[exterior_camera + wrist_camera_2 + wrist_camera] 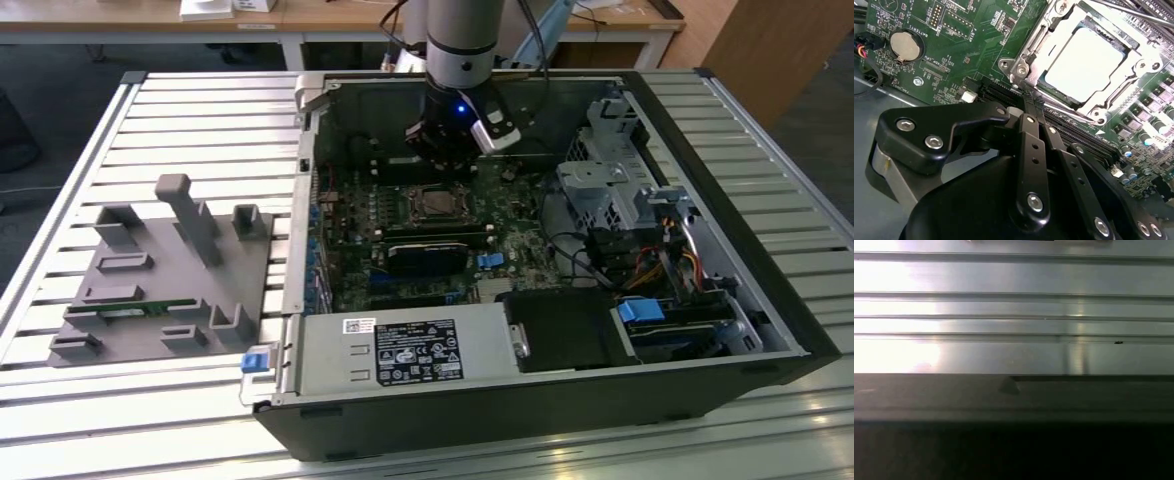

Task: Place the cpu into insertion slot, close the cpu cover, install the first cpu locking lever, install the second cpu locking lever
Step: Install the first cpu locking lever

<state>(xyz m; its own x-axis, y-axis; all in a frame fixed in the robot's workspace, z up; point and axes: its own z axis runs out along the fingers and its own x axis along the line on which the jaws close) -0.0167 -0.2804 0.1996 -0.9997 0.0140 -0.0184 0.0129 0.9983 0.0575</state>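
One pale square cpu (1085, 62) inside shiny metal cpu cover (1124, 107).

Gripper (1030, 107) tips blurred; cpu cover (1134, 45) cut by pic edge.

I see the gripper (1026, 107) in matt black plastic with shiny steel screws. At its two o'clock, the chip (1085, 65) has a pale, smooth satin metal top, framed by the glossy silvery cover (1074, 107). The circuit board (959, 45) looks lacquered green.

exterior view high, wrist views close
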